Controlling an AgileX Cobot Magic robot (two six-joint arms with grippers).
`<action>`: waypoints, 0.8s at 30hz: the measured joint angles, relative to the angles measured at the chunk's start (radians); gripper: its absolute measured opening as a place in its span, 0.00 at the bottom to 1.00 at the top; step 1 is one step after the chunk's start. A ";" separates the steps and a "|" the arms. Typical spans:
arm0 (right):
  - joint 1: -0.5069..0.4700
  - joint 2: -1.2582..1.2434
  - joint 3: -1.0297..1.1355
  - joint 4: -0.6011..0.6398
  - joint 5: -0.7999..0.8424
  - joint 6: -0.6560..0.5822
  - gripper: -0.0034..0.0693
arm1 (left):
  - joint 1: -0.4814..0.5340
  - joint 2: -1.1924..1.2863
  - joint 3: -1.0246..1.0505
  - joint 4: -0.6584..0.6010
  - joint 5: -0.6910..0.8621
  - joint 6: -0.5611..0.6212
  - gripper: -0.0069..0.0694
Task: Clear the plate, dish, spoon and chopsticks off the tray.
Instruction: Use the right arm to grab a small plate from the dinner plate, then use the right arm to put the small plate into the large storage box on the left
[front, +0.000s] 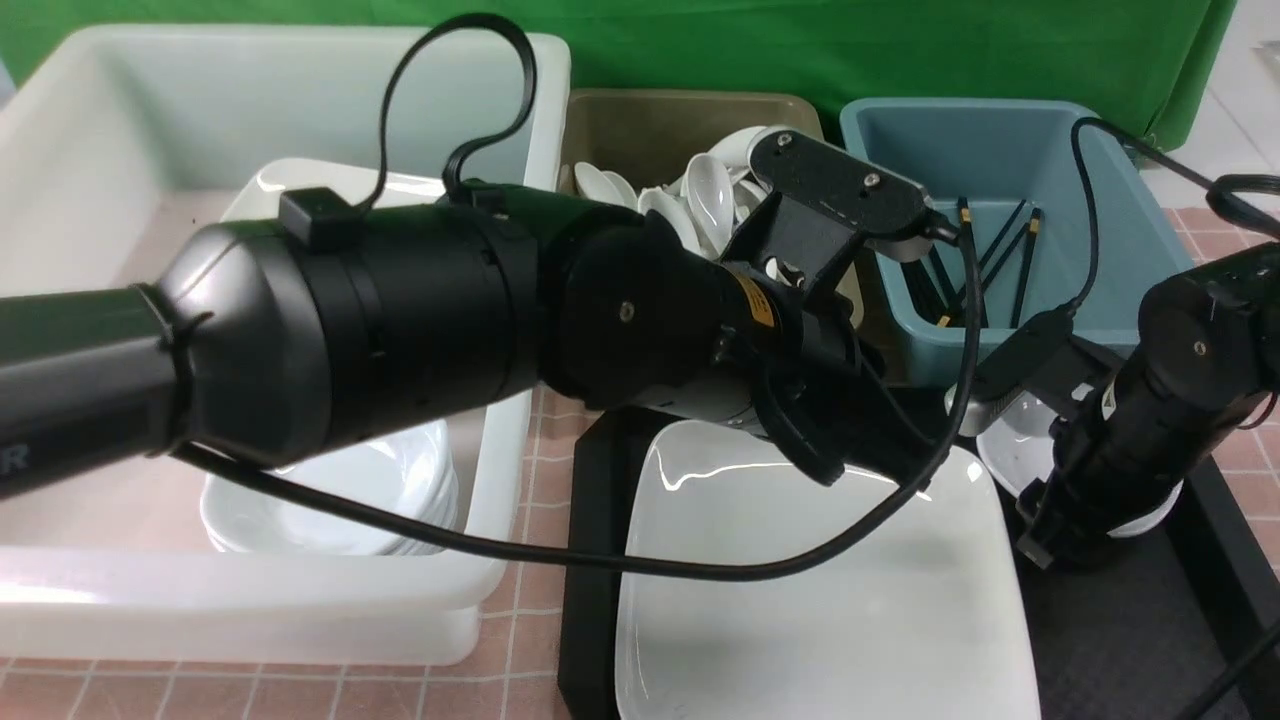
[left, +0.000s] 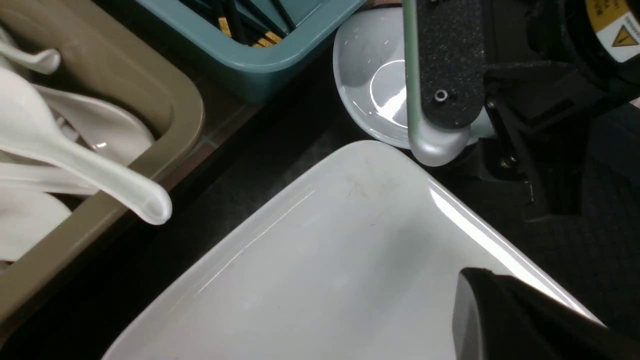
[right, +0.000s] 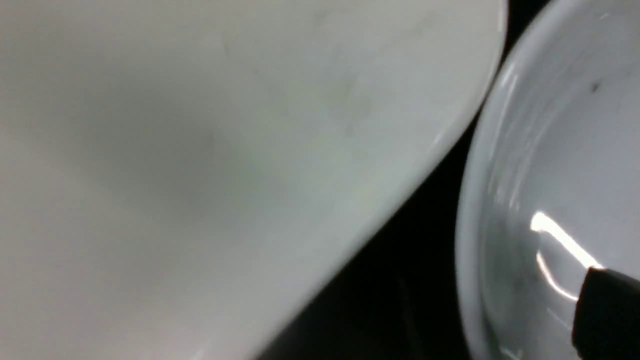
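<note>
Fingers (left: 505, 315) of the left gripper (front: 885, 455) are pressed together, with the big white plate (front: 830, 600) right under them. Fingers (right: 607, 310) of the right gripper (front: 1045, 540) dip into the small dish (left: 375, 85), spread wide.

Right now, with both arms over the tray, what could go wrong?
1. Arm clash: the left end effector hangs over the plate near its far corner, and the right end effector is at the dish right beside it. A move by either could strike the other arm.
2. The dish sits close to that plate corner on the tray; lifting one may knock the other.
3. The left arm's cable droops across the plate and could snag.
</note>
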 joint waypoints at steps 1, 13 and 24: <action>0.000 0.000 0.000 0.000 -0.002 0.003 0.74 | 0.000 0.000 0.000 0.000 0.000 0.000 0.09; 0.017 -0.036 -0.009 -0.020 -0.008 -0.010 0.26 | 0.000 0.000 0.000 0.004 0.008 -0.016 0.09; 0.081 -0.352 -0.099 0.153 0.231 0.033 0.15 | 0.108 -0.119 0.000 0.035 0.118 -0.064 0.09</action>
